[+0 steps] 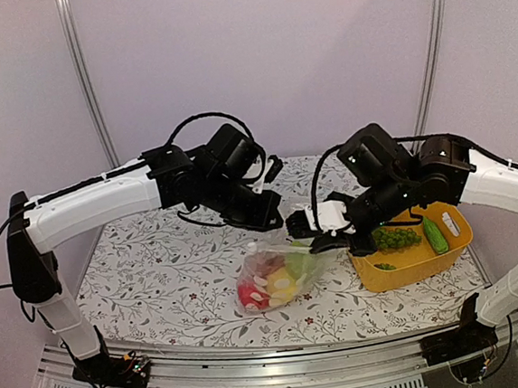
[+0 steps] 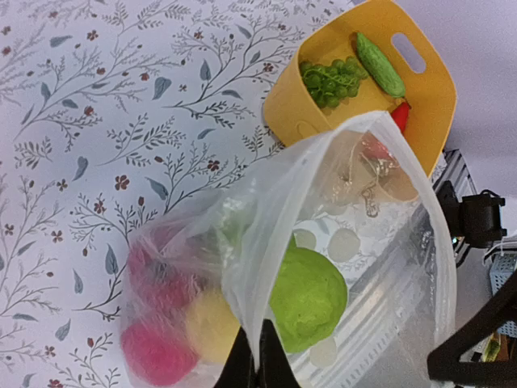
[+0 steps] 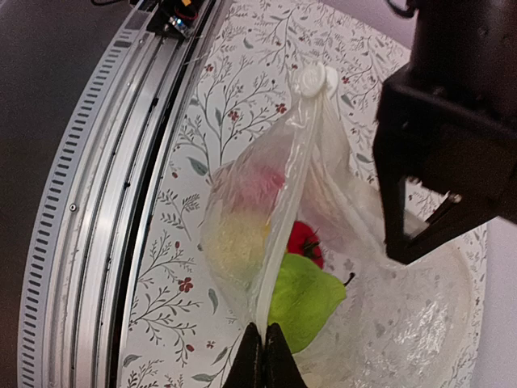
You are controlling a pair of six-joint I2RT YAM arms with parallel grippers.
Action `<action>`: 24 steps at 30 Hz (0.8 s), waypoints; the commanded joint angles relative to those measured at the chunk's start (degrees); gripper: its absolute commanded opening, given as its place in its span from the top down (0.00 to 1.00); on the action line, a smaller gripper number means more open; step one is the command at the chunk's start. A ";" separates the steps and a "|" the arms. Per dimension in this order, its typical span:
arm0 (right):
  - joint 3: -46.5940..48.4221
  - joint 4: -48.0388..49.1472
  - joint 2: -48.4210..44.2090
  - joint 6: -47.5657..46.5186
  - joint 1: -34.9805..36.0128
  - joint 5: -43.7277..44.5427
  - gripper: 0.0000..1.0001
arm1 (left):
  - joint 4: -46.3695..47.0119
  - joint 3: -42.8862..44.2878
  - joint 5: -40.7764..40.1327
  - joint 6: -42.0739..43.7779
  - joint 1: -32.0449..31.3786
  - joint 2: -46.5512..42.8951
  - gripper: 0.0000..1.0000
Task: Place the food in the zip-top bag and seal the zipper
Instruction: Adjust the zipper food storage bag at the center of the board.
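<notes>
Zip-top bag (image 1: pixel 274 279): thin clear film, soft & crinkly, prob. light even w/ toys inside. No shape of its own, so likely sags and folds wherever unsupported. Looks slick too; best taken at rim, on zipper (image 3: pixel 284 194) strip, the one firmer line. Rests on table (image 1: pixel 157 275) toward front edge, approx. mid-width, just beside left wall of yellow tub (image 1: pixel 415 271). Mouth held up off table, belly down on the cloth.

Left gripper (image 2: pixel 258 365): pressed together, pinching rim film at one side of mouth. Right gripper (image 3: pixel 263 357): pressed together on zipper strip, opp. end from white tab (image 3: pixel 315 81). Mouth stretched betw. the two and gaping in left wrist view, so seal judged not yet done.

Inside bag: pink-red ball (image 2: pixel 157 347), yellow ball (image 2: pixel 212 323), green ball (image 2: pixel 311 295), + small red pc (image 3: pixel 303 240) w/ stem. All round & light; prob. roll to low corner on any tilt.

Inside tub, nr table's right edge: bunch of green grapes, cucumber (image 2: pixel 378 63), red tip of what may be carrot (image 2: pixel 401 117). Food thus only partly bagged. Rigid tub, unlikely to deform. Smooth toys, prob. slippery in fingers; better to grab cucumber across its middle.
</notes>
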 commanded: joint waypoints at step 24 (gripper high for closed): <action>4.65 1.17 1.50 2.01 0.52 -6.59 0.92 | -5.56 11.80 -3.45 6.58 -1.20 6.59 1.00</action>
